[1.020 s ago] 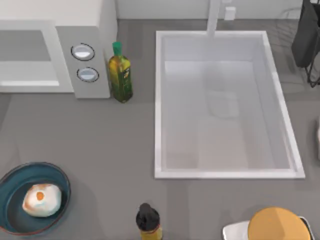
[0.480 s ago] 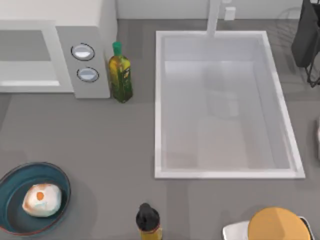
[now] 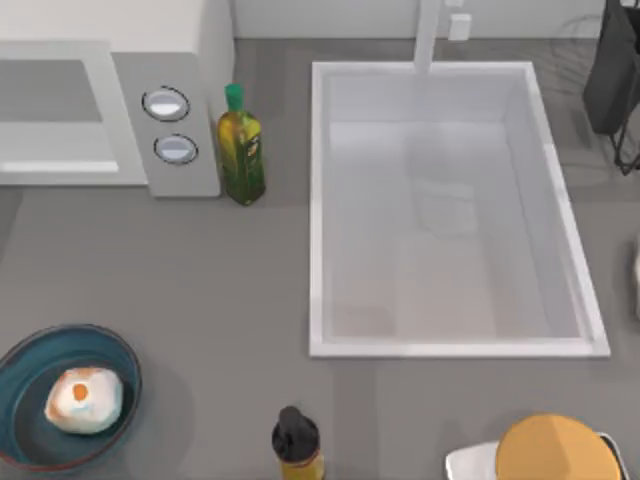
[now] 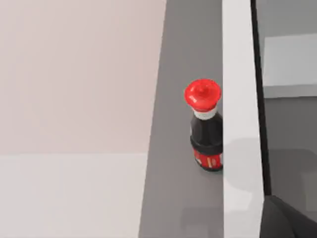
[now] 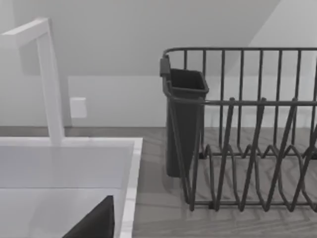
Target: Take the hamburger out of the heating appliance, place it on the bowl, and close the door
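sink (image 3: 450,210) takes up most of the counter, a big white basin with its tap (image 3: 428,35) at the far edge. left of the sink stands the heating appliance (image 3: 110,110), white, two round knobs (image 3: 166,104) on its panel; whether its door is shut, i cannot tell. between it and the sink, close against the appliance, stands a green-capped oil bottle (image 3: 240,148). well to the sink's lower left sits the bowl (image 3: 25,372), dark teal, and the hamburger (image 3: 84,398) lies inside it. just below the sink's near left corner is a dark-capped bottle (image 3: 297,445), and below its near right corner an orange-yellow disc (image 3: 558,450). right of the sink stands a dark wire rack (image 5: 247,134). a red-capped bottle (image 4: 205,126) stands by a white panel (image 4: 240,119). the state of either claw i cannot tell.
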Available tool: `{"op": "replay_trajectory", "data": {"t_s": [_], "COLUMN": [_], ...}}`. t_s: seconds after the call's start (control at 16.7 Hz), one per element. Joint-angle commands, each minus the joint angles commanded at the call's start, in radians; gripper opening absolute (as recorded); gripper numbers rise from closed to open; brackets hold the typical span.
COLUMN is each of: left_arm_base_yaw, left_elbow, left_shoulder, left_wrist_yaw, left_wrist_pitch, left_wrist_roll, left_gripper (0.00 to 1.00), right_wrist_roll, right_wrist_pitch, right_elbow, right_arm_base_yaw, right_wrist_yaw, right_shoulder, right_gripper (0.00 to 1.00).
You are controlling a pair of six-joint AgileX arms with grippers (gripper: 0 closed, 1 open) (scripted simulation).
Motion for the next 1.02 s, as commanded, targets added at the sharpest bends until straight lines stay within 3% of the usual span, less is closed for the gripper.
{"op": "replay_trajectory", "data": {"t_s": [0.24,0.48,1.02], "left_arm_base_yaw": [0.124,0.182,0.187], "left_elbow": [0.256,0.426,0.474], "left_shoulder": [0.385,0.626,0.697], "left_wrist_yaw": [0.073,0.119,0.131], "left_wrist_pitch": [-0.119,-0.202,-0.223], "left_wrist_roll": [0.159,0.257,0.286], "left_gripper": [0.00,0.00,0.00], "right_wrist_roll": [0.000,0.000,0.000], "right_wrist_pitch": [0.000,0.000,0.000], "right_elbow": [0.000,0.000,0.000], "right_arm_base_yaw": [0.000,0.000,0.000], "right_wrist_yaw": [0.000,0.000,0.000], "right_shoulder": [0.000,0.000,0.000], "right_gripper": [1.00,1.00,1.00]}}
